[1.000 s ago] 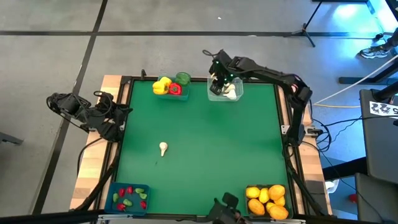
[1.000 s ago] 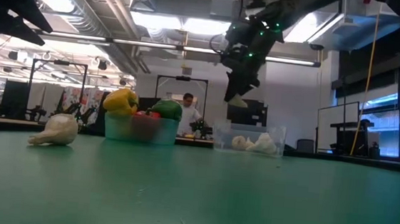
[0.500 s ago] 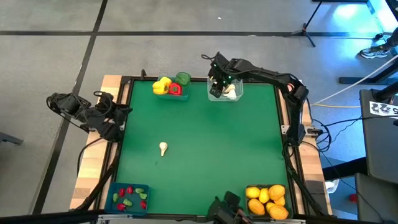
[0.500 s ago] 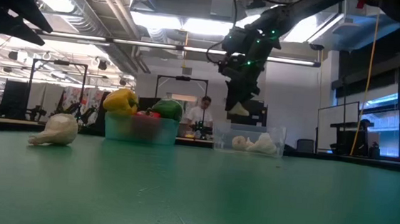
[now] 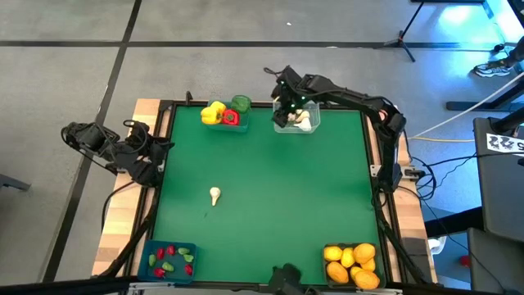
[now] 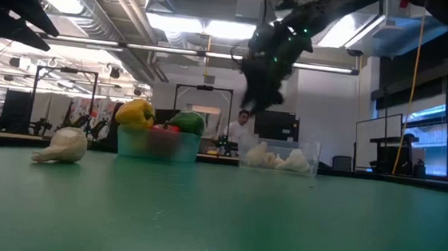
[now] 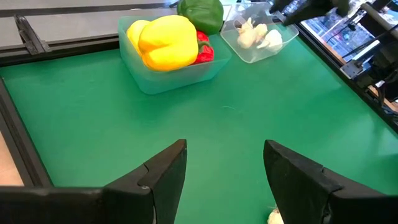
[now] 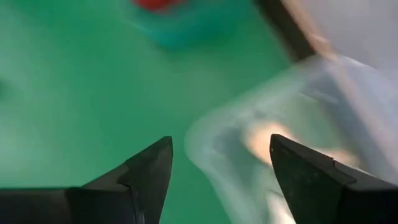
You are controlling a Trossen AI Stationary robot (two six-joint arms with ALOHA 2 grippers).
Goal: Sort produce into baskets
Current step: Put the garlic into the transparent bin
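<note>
White garlic bulbs (image 5: 304, 120) in clear bin (image 5: 296, 127), right gripper (image 5: 284, 105) open above

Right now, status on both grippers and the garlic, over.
Right gripper open, empty, above the clear bin holding garlic. Left gripper open, parked at table's left edge. One garlic bulb loose mid-table, nothing blocking it.

both arms are dark, almost black, made of chunky links joined one after another. the right arm (image 5: 352, 98) has tiny green lights glowing near its wrist, and thin black cables loop off it. the left arm (image 5: 115, 147) looks bumpy with cables, and its two fingers (image 7: 165, 174) are flat, dark wedges.
</note>
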